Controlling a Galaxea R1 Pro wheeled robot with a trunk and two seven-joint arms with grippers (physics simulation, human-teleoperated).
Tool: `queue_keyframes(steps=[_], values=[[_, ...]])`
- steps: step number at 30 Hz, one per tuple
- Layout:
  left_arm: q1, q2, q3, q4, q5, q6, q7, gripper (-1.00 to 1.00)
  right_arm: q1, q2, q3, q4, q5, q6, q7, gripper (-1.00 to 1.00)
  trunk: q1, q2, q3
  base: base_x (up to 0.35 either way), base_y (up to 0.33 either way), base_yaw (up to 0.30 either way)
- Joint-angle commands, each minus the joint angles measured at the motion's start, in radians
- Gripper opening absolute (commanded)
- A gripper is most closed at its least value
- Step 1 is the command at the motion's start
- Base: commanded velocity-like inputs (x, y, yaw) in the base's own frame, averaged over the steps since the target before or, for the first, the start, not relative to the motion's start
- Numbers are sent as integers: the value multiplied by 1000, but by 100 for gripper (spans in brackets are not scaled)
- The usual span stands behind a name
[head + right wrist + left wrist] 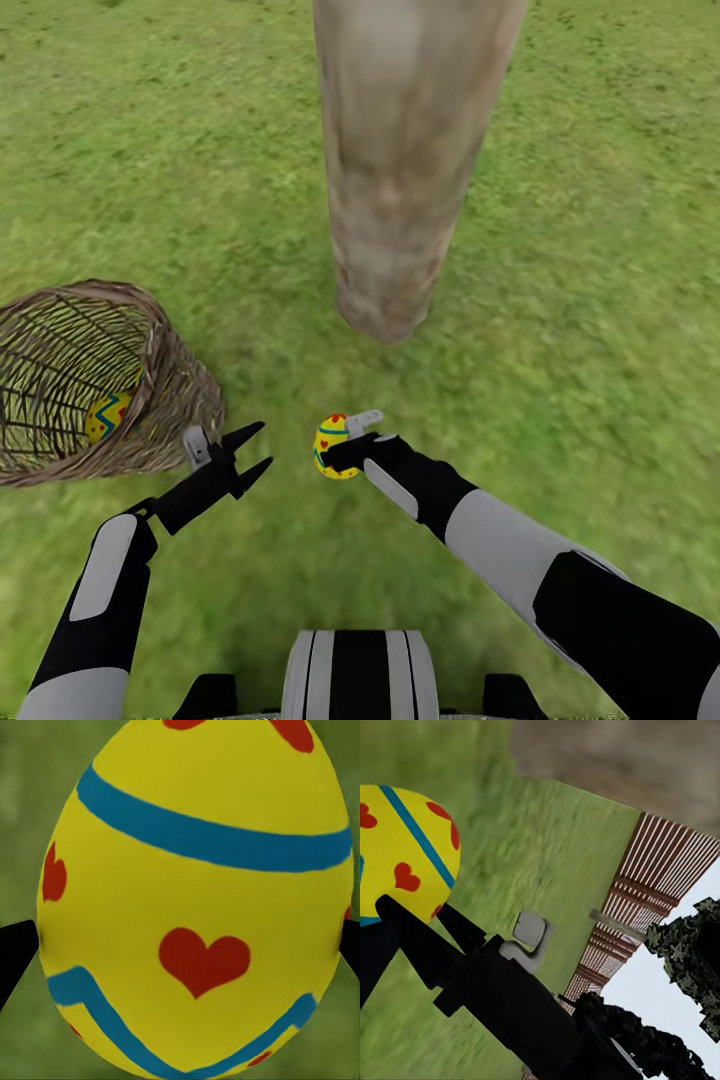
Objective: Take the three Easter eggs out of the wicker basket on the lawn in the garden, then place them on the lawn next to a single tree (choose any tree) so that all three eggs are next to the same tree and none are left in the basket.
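The thick grey-brown tree (400,180) rises from the lawn (580,300) straight ahead. My right gripper (342,452) is shut on a yellow Easter egg (330,445) with blue bands and red hearts, held low in front of the trunk's base. Up close that egg (195,900) sits between the black fingertips (13,949). From the left wrist the same egg (405,847) appears at the edge. The wicker basket (150,330) lies tipped at the left with a second egg (108,415) inside. My left gripper (262,445) is open beside the basket, holding nothing. The third egg is hidden.
Grass stretches all around the trunk and basket. In the left wrist view a brown slat fence (652,892) and dark-leaved bushes (690,945) stand in the distance. My base shows at the bottom edge of the head view.
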Motion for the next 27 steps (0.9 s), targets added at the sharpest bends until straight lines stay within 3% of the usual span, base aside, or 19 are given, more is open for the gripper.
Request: queue_keyframes(steps=[1,7,27], values=[[-1,-1,3,1,-9,5,-9,100,-1,0,6,0,-13,2,-10,-100,0,0,-5,0,0,0],[-1,-1,3,1,-8,5,-9,100,-1,0,5,0,-13,2,-10,-100,3,-2,-28,0,0,0],[-1,-2,3,3,-8,5,-9,100,-1,0,3,5,-15,3,-16,-100,3,-2,-28,0,0,0]])
